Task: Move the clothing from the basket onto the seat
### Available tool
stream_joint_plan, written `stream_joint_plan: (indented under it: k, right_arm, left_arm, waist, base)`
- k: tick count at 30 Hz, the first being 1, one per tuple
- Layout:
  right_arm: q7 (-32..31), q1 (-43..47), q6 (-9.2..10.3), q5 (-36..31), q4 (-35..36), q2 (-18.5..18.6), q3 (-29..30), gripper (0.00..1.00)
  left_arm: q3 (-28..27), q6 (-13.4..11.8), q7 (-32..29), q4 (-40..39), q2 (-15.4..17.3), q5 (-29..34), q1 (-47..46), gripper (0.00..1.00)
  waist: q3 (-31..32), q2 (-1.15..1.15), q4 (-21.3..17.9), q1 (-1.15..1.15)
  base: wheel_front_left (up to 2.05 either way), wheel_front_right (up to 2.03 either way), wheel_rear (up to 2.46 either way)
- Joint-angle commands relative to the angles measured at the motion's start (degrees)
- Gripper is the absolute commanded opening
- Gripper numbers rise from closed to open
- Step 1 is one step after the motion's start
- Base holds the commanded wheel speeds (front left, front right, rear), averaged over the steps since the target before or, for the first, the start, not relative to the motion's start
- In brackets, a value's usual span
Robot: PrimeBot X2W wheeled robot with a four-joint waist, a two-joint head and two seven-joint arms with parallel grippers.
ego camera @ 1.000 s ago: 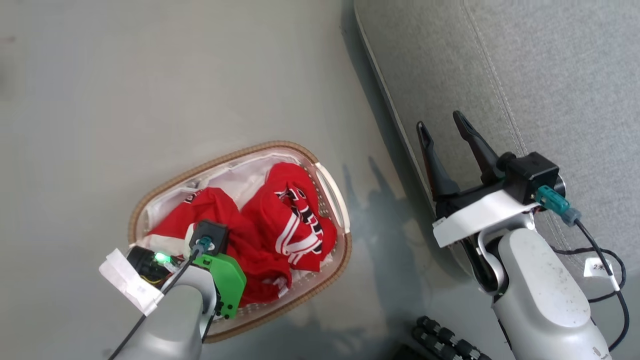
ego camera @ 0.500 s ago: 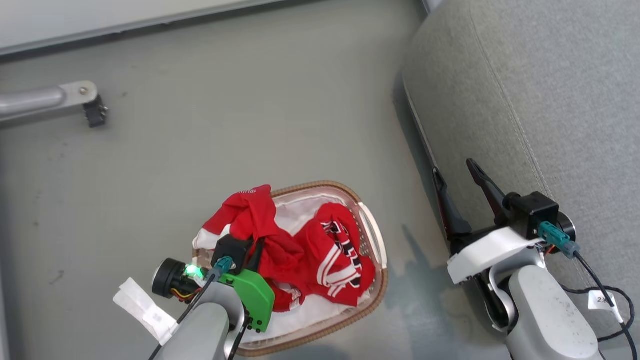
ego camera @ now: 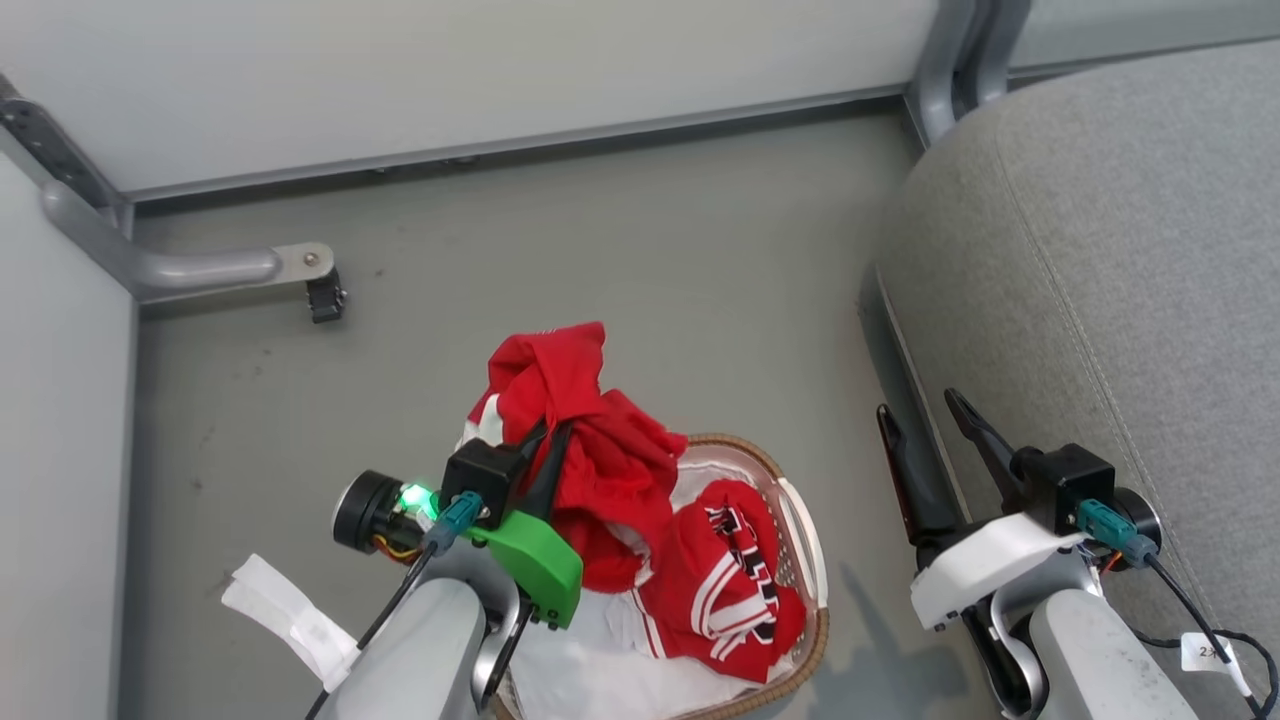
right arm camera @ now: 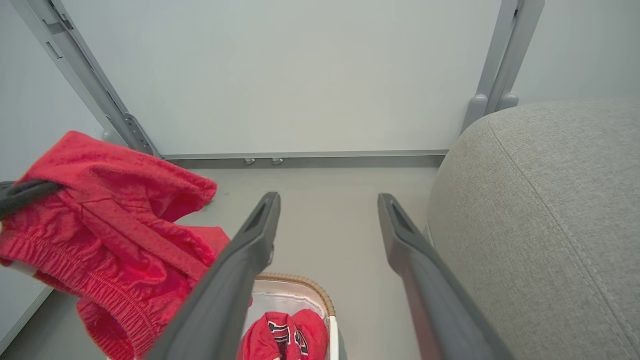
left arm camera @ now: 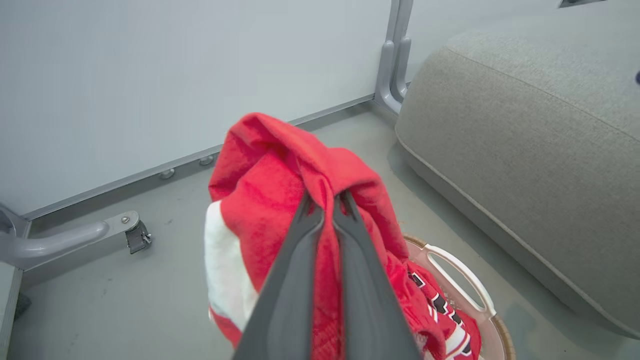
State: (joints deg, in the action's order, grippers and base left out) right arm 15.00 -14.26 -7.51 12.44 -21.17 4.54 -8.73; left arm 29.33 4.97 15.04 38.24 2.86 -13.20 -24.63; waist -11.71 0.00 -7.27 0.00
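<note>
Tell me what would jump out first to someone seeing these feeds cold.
A bright red soft-fabric pair of shorts hangs bunched from the shut left pincer above the oval cream plastic basket. A red striped jersey lies in that basket, and the large grey woven-fabric seat stands at right beside the open right pincer.

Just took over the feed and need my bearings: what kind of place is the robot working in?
Likely a mock living-room corner in a test cell, not a home: a grey upholstered seat and a laundry basket on a bare grey floor, fenced by plain white panels on metal framing.
</note>
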Motion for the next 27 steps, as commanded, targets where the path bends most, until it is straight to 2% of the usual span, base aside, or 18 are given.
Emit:
stream_joint_plan:
  k: [1, 20, 27]
  right_arm:
    - [0.3, 1.3, 0.04, 0.0, -0.2, 0.3, 0.2, 1.0]
    - [0.3, 6.4, 0.04, 0.1, -1.8, 0.0, 0.1, 1.0]
    - [0.3, 6.4, 0.04, -0.1, -1.1, 0.0, -2.4, 1.0]
  left_arm:
    - [-0.4, 0.2, 0.2, -1.4, 0.1, 0.5, 0.0, 0.0]
    - [-2.3, 0.6, 0.2, -21.7, 0.1, 0.6, -2.3, 0.0]
    - [-3.0, 0.9, 0.1, -22.9, 0.1, 0.4, -0.5, 0.0]
  waist:
    - [2.7, 0.0, 2.2, 0.0]
    - [7.6, 0.0, 4.2, 0.0]
    - [8.6, 0.0, 4.4, 0.0]
  base:
    - [0.0, 0.0, 0.0]
    - [0.0, 0.0, 0.0]
    - [0.0, 0.0, 0.0]
